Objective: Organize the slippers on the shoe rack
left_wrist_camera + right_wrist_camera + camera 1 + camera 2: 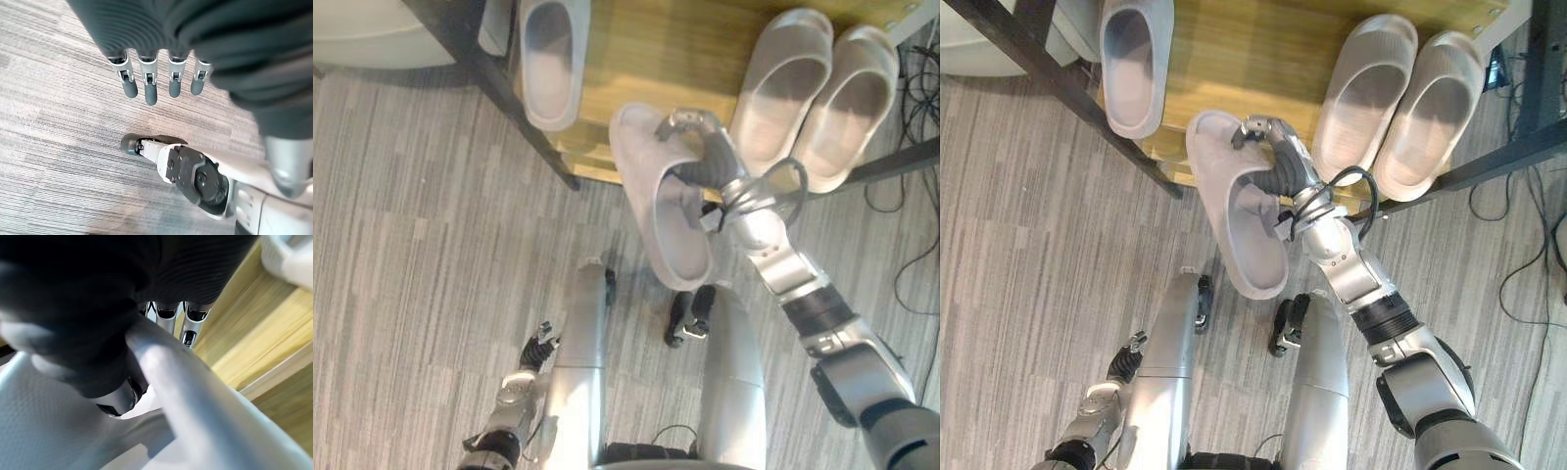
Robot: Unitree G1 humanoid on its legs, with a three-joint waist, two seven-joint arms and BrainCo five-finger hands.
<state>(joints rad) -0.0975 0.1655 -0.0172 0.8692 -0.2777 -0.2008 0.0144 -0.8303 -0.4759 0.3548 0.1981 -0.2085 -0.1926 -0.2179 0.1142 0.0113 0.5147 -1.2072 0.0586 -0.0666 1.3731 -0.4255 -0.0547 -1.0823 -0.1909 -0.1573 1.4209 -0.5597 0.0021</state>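
my right hand (703, 147) is clamped on a grey slipper (677, 245), fingers curled over the top of its upper band and thumb underneath; the right wrist view shows the same grip from close in, with the wooden shelf (254, 338) past the fingers. the slipper sits in the middle of the head view, toe pointing to 12 o'clock and heel to 6 o'clock, sole side down. its toe overlaps the front edge of the shoe rack's shelf (646, 59), while the heel hangs out over the grey striped floor (411, 245). i cannot tell whether the toe rests on the board or is held just above it.

from the held slipper, a pair of matching slippers (813, 98) lies on the shelf at 2 o'clock, side by side and touching, toes away from me. a single slipper (551, 59) lies on the shelf at 11 o'clock, next to the rack's black frame bar (509, 98).

my left hand (149, 83) is low at 7 o'clock, fingers straight and apart, holding nothing, above the floor.
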